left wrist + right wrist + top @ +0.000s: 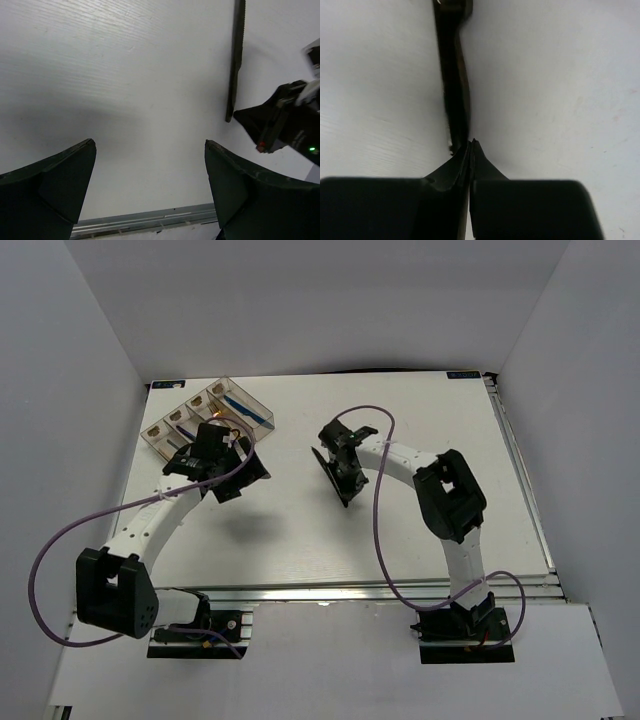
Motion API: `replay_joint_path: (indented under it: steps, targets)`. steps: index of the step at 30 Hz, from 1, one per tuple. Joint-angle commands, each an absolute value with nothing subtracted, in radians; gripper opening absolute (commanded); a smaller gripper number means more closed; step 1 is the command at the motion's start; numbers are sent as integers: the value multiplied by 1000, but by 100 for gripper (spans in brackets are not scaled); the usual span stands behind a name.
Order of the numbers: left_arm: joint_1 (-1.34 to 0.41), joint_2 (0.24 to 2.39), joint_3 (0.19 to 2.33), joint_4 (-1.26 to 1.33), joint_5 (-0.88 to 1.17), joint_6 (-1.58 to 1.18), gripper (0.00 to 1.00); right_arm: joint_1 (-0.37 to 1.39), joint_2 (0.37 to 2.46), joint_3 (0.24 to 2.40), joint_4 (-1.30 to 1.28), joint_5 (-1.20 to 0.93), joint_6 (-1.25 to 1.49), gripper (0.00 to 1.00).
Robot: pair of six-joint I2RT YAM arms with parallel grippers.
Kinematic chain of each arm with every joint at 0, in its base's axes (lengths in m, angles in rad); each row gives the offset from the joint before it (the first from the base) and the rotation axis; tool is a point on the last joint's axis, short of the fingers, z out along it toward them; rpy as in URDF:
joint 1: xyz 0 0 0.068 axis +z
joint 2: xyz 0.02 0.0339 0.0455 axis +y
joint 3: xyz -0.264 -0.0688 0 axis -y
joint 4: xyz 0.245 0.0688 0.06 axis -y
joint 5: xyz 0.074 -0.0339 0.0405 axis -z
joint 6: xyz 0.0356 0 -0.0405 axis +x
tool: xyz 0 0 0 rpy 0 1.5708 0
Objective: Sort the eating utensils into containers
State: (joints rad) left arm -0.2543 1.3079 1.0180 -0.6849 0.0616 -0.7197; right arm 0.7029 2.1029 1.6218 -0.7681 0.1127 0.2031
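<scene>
Plainly, right end effector (470, 146) pinches the black knife (456, 75), left end effector (150, 145) gapes empty; tray labels (178, 415) unreadable.

No writing can be read anywhere. The small tan labels (177, 416) on the organiser tray (262, 423) are too tiny to decipher.

The top external camera looks steeply down from above and behind the arm bases, covering the whole bench (400, 540). The left wrist camera faces down on the bench surface from moderate height, with the black knife (235, 60) at its right. The right wrist camera shares that knife, viewed from very close.
</scene>
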Motion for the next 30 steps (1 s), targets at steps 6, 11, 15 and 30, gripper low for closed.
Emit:
replay_joint_path:
  steps: [6,11,15,30]
  targets:
    - [-264,1299,1025,-597,81,-758,98,716,2051,1390,-677,66,227,0]
    - [-264,1292,1049,-647,51,-736,98,718,2040,1402,-678,80,248,55]
    - [-264,1269,1054,-666,35,-733,98,724,2011,1463,-693,87,278,51]
    - [-264,1193,1052,-753,-28,-724,98,785,2075,1710,-819,302,777,89]
